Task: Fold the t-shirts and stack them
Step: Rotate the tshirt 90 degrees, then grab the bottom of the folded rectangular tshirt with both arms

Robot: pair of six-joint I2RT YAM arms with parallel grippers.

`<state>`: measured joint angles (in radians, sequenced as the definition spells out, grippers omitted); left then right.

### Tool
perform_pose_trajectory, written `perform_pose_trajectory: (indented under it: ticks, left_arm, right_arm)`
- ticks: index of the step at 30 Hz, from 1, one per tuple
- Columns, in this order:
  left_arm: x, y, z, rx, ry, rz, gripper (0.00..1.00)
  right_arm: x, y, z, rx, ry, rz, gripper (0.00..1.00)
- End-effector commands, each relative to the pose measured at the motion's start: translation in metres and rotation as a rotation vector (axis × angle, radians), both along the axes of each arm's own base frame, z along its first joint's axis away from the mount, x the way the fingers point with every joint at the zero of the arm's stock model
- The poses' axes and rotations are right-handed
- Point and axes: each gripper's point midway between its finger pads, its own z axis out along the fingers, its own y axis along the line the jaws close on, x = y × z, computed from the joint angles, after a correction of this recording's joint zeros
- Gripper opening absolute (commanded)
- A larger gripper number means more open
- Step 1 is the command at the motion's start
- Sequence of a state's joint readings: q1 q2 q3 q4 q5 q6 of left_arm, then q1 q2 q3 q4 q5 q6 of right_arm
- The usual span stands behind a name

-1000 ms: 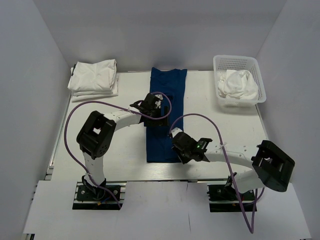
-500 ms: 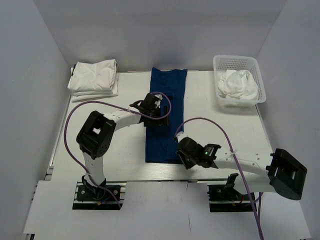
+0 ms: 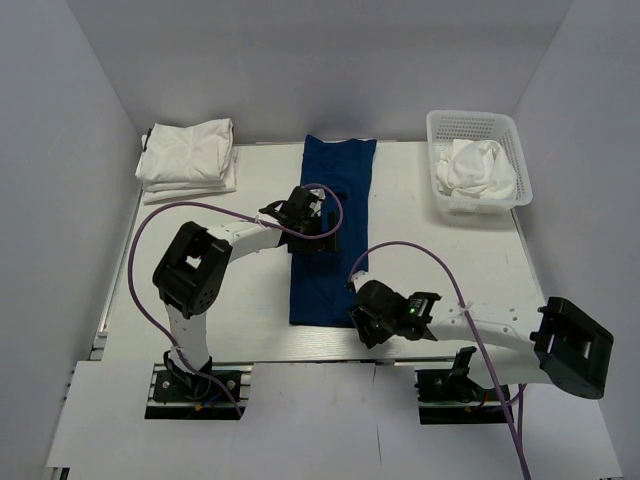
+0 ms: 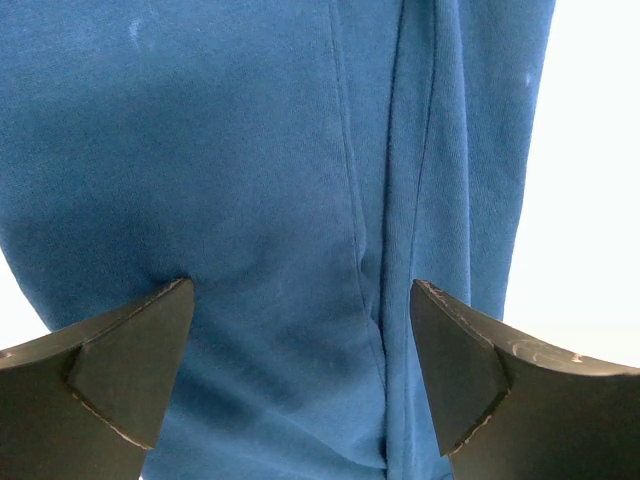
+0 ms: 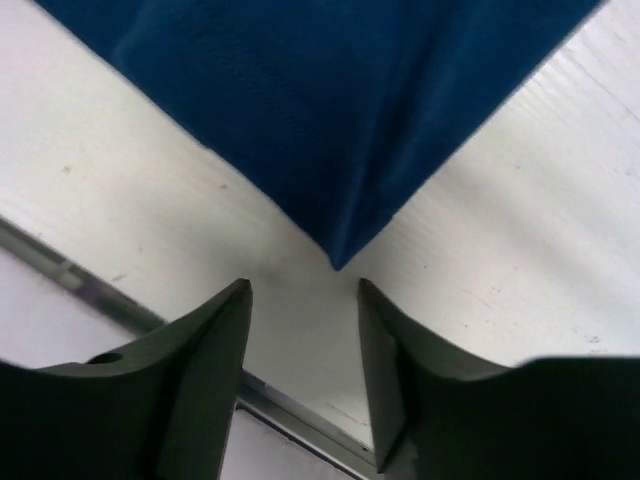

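Basket (image 3: 476, 122) sits at the far right corner of the table (image 3: 230, 290): white plastic mesh, upright. In it we see crumpled white tees (image 3: 475, 168), unfolded, bunched toward the near side and rising about to the rim (we can't count them from the overhead view)

Folded white tees (image 3: 188, 155) are stacked at the far left corner, well apart from the basket

Blue t-shirt (image 3: 345, 175) lies flat in the middle of the table as a long narrow strip, running from the far edge toward the near edge, between the stack and the basket

Left gripper (image 4: 300, 290): fingers spread wide over the middle of the blue strip, with nothing clamped. The wrist view shows mostly blue cloth, with a lengthwise seam and fold line running between the two fingers

Right gripper (image 5: 303, 290): fingers apart, low over the table at the strip's near right corner. The cloth corner points into the gap, just ahead of the fingertips, and is not pinched
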<state>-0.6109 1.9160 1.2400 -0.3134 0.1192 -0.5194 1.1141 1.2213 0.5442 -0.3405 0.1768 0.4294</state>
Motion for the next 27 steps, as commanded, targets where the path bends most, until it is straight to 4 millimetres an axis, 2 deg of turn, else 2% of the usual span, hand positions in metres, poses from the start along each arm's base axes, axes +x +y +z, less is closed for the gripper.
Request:
perform_pose_trajectory:
  ticks: [1,2,4,5,6,7,9,11,12,15,18,19,20,21,24,25,27]
  left_arm:
    - [-0.018,0.017,-0.011,0.068,0.050,-0.023,1.00]
    - [-0.018,0.015,-0.004,0.052,0.043,-0.029,1.00]
    - [-0.017,0.014,0.018,0.023,0.000,-0.028,1.00]
    - [-0.016,0.013,0.027,0.011,-0.018,-0.028,1.00]
    - [-0.022,0.013,0.033,0.012,-0.017,-0.037,1.00]
    - [-0.021,0.015,0.049,0.003,-0.050,-0.029,1.00]
    - [-0.024,0.020,0.063,-0.004,-0.068,-0.012,1.00]
    - [-0.031,0.026,0.072,-0.014,-0.069,0.013,1.00]
    - [-0.041,0.032,0.077,-0.020,-0.067,0.021,1.00]
    - [-0.065,0.050,0.073,-0.017,-0.037,0.058,1.00]
    - [-0.093,0.074,0.046,0.051,0.051,0.111,1.00]
    - [-0.099,0.078,0.043,0.056,0.066,0.118,1.00]
    - [-0.107,0.084,0.034,0.074,0.095,0.126,1.00]
    - [-0.121,0.088,0.024,0.073,0.138,0.123,1.00]
    - [-0.145,0.090,0.009,0.051,0.213,0.097,1.00]
    - [-0.149,0.088,0.006,0.046,0.218,0.084,1.00]
    - [-0.160,0.083,0.001,0.015,0.240,0.060,0.97]
  right_arm:
    - [-0.001,0.016,0.019,0.065,-0.015,0.074,0.54]
    - [0.001,0.021,0.030,0.107,-0.035,0.081,0.60]
    - [0.004,0.027,0.039,0.153,-0.060,0.086,0.65]
    - [0.009,0.031,0.052,0.199,-0.090,0.074,0.71]
    - [0.013,0.030,0.055,0.204,-0.115,0.057,0.75]
    - [0.016,0.030,0.058,0.217,-0.120,0.020,0.79]
    - [0.028,0.025,0.070,0.241,-0.167,-0.068,0.90]
    - [0.037,0.020,0.075,0.268,-0.195,-0.161,0.90]
    - [0.039,0.020,0.079,0.289,-0.203,-0.177,0.90]
    - [0.050,0.013,0.079,0.312,-0.215,-0.274,0.90]
    - [0.055,0.002,0.070,0.268,-0.176,-0.372,0.87]
    - [0.055,0.001,0.064,0.249,-0.155,-0.391,0.79]
    - [0.055,0.002,0.062,0.248,-0.143,-0.398,0.76]
    - [0.053,0.004,0.051,0.226,-0.095,-0.395,0.74]
    - [0.057,0.013,0.047,0.244,-0.073,-0.382,0.70]
    - [0.050,0.013,0.039,0.219,-0.032,-0.363,0.69]
    - [0.049,0.016,0.036,0.228,-0.005,-0.346,0.65]
